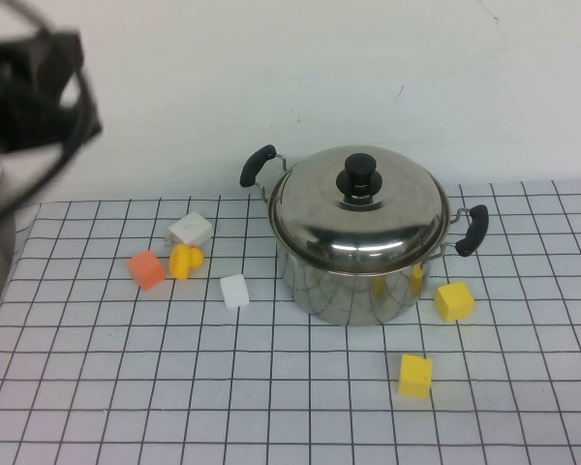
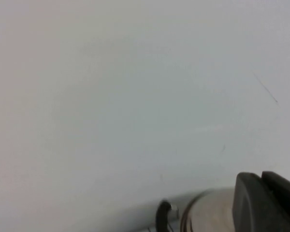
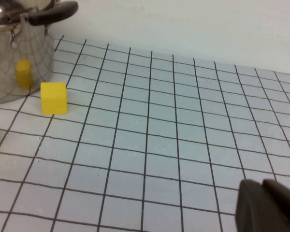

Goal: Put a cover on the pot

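Table [image 1: 271,407]: white with black grid, seen whole only in the high view. Pot [image 1: 353,281]: shiny steel, two black side handles, sits centre-right on the table with the domed lid [image 1: 358,208] seated on its rim, black knob up. Left claw [image 2: 266,203]: raised off the table at far left; its wrist view shows mostly wall, plus the pot's top edge low in frame, fingers can't tell. Right claw [image 3: 266,208]: out of the high view; its wrist view shows it low over bare grid, fingers can't tell. That view also shows the pot wall mirroring the yellow block [image 3: 54,98] just beside it. Left of the pot: white, orange, yellow blocks.
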Controlling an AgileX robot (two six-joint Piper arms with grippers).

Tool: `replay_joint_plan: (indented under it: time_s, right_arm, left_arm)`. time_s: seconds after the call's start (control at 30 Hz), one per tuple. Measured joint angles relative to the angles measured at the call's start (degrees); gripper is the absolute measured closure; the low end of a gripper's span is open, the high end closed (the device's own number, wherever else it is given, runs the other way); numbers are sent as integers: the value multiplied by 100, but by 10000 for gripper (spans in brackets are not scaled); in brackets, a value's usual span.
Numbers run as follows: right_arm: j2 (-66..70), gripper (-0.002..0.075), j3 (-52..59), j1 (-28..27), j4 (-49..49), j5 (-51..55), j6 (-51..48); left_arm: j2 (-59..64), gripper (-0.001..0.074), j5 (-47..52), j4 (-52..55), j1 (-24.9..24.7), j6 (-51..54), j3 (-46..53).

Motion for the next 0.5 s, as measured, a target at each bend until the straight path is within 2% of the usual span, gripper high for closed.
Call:
replay_joint_plan:
  time_s: [0.3, 0.5]
  right_arm:
    - [0, 717, 0, 0, 0, 0, 0]
    - [0, 717, 0, 0, 0, 0, 0]
  left_arm:
    - [-1718, 735, 54, 0, 0, -175, 2177]
    - [-2703, 735, -697, 0, 0, -390, 3292]
